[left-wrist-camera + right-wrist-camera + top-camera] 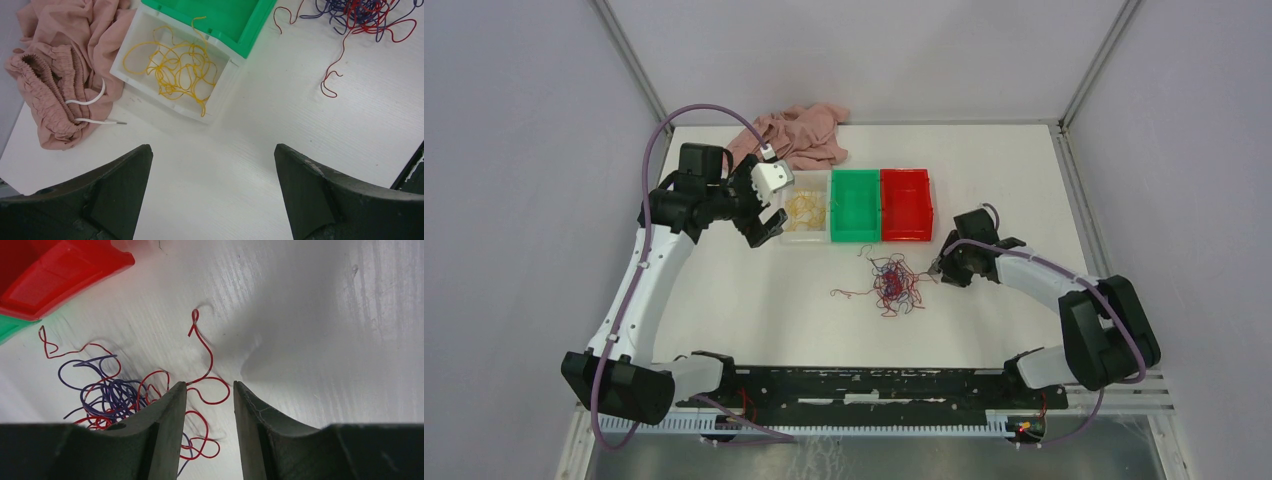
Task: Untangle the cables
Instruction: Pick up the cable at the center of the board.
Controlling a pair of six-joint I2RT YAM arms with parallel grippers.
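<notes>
The tangle of thin red and purple wires (896,283) lies just near of the red plastic bin (906,238); the right gripper (210,386), jaws part-open, straddles one red strand (207,357) unclamped; the left gripper (212,152) gapes wide, empty.

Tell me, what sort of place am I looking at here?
Most likely a robotics lab test cell: a white table closed in by plain grey walls, two robot arms bolted at its near edge, and staged props: three small bins, a tangle of coloured wires and a pink garment.
</notes>
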